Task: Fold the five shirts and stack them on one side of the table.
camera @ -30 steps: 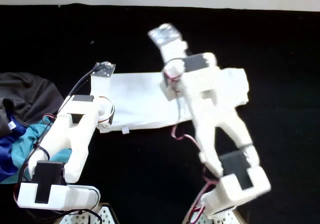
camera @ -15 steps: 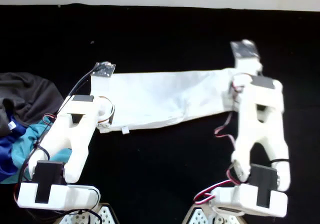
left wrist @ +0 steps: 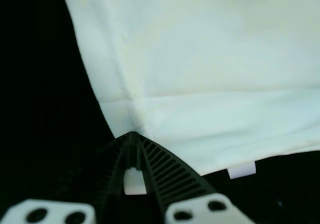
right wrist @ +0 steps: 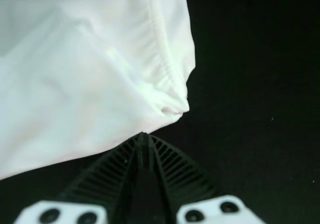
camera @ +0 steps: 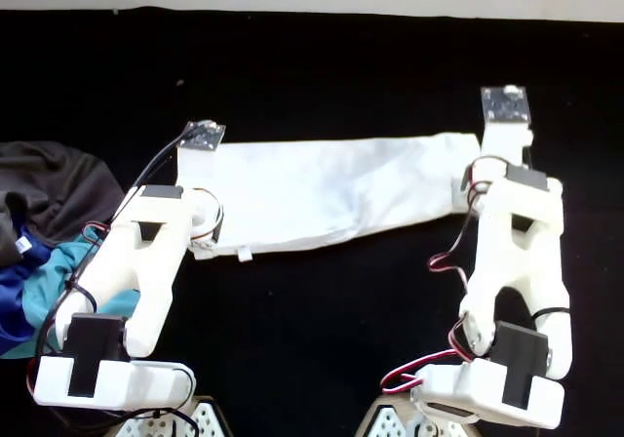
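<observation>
High view, shirt: The soft white shirt (camera: 322,188) lies on the flat black table (camera: 322,66). It is folded into a long strip that runs from one arm across to the other.
High view, left side: My left gripper (camera: 203,234) sits at the near left corner of the strip. I think it pins that end so the cloth lies straight.
High view, right side: My right gripper (camera: 475,178) is at the far right end, just beside the shirt's edge.
High view, pile: A crumpled pile of shirts (camera: 39,213), dark grey, blue and teal, lies at the table's left edge. They are not folded yet.
Left wrist view, grip: The jaws are pinched together on the shirt's corner. A bit of white shows between them, so I judge they hold the cloth.
Left wrist view, look: The shirt is smooth with one crease, and a small white tag (left wrist: 241,171) pokes out at its edge.
Right wrist view, grip: The jaws are closed tight with nothing in them. Their tip stops just short of the shirt's corner.
Right wrist view, look: I see a stitched hem, and little wrinkles bunch up at that corner.
</observation>
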Tool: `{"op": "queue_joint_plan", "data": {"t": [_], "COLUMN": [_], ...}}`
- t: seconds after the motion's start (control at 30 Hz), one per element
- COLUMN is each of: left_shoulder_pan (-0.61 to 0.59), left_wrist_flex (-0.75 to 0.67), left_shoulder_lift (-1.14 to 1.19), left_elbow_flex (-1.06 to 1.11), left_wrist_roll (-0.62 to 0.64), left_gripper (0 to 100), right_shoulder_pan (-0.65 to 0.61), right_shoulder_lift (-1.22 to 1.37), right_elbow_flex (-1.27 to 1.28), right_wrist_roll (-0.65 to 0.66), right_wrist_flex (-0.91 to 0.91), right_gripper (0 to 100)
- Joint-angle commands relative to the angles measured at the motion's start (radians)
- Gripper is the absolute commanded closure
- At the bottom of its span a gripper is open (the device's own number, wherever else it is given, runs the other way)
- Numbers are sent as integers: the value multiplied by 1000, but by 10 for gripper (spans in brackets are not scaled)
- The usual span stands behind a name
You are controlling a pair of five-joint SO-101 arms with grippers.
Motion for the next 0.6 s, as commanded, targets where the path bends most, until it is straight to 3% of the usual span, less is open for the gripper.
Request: {"op": "queue_joint_plan", "data": {"t": [0.0, 0.23, 0.4, 0.57], "left_shoulder_pan": [2, 2, 2, 2], "left_wrist_flex": [-21, -21, -21, -21], "left_shoulder_lift": [4, 4, 4, 4], "left_elbow_flex": [1, 1, 1, 1], "left_wrist_roll": [6, 6, 6, 6], "left_gripper": [992, 992, 992, 992], "right_shoulder_pan": [-50, -108, -25, 22], "right_shoulder_lift": [-36, 94, 278, 302], "right_elbow_flex": [-68, -79, -168, -251], "right_wrist_roll": [5, 5, 5, 5], "right_wrist_flex": [-10, -108, -102, -2], "right_gripper": [992, 992, 992, 992]}}
